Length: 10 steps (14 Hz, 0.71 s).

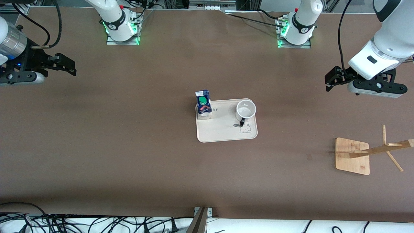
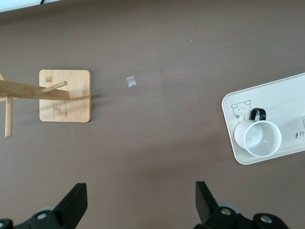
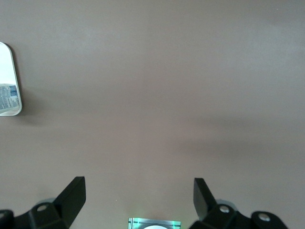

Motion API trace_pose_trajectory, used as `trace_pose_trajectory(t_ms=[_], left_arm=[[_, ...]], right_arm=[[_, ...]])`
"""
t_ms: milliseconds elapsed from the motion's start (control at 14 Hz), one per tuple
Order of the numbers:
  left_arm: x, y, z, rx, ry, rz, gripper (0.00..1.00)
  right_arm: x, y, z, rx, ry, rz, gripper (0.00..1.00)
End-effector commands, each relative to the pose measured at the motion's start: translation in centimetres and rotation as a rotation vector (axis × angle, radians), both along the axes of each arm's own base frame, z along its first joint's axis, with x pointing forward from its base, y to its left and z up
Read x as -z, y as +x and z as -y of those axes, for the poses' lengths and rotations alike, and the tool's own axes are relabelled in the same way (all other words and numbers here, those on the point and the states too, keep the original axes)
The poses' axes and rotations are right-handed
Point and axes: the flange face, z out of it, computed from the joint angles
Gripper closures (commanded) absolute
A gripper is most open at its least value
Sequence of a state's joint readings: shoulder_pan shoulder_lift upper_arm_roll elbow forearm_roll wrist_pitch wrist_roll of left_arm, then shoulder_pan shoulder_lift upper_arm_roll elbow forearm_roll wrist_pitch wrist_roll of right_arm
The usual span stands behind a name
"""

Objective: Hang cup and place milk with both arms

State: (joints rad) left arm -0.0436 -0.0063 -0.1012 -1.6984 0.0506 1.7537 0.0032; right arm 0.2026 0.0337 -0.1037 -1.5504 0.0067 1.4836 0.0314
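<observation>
The white cup (image 1: 245, 110) stands upright on a cream tray (image 1: 226, 134) mid-table, its black handle toward the front camera. The left wrist view also shows the cup (image 2: 261, 138) on the tray (image 2: 286, 93). The blue-and-white milk (image 1: 203, 104) with its green cap stands on the tray's corner toward the right arm's end. A strip of the milk (image 3: 8, 97) shows at the edge of the right wrist view. My left gripper (image 1: 330, 79) (image 2: 140, 200) hangs open over bare table. My right gripper (image 1: 69, 66) (image 3: 139, 195) hangs open over bare table at its own end. Neither holds anything.
A wooden mug rack (image 1: 352, 155) (image 2: 64, 95) with slanted pegs stands at the left arm's end, nearer the front camera than the tray. A small pale scrap (image 2: 131, 81) lies on the brown table between rack and tray. Cables (image 1: 64, 223) run along the front edge.
</observation>
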Motion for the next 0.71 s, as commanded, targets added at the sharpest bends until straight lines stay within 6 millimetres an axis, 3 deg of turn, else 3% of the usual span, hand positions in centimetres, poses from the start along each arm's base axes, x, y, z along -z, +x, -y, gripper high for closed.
trace_pose_trajectory(t_ms=[0,500,643], left_arm=[[-0.7,0.1,-0.3,0.003,0.024,-0.009,0.0],[-0.4,-0.1,0.4,0.01,0.018,-0.03,0.0],[0.2,-0.7,0.4,0.013,0.025,-0.086,0.0]], right_arm=[[-0.1,0.3,-0.2,0.0,0.002,0.011,0.0],[-0.7,0.3,-0.5,-0.011,-0.003,0.027,0.0],[0.8,1.3,-0.7,-0.024,-0.002,0.015,0.0]])
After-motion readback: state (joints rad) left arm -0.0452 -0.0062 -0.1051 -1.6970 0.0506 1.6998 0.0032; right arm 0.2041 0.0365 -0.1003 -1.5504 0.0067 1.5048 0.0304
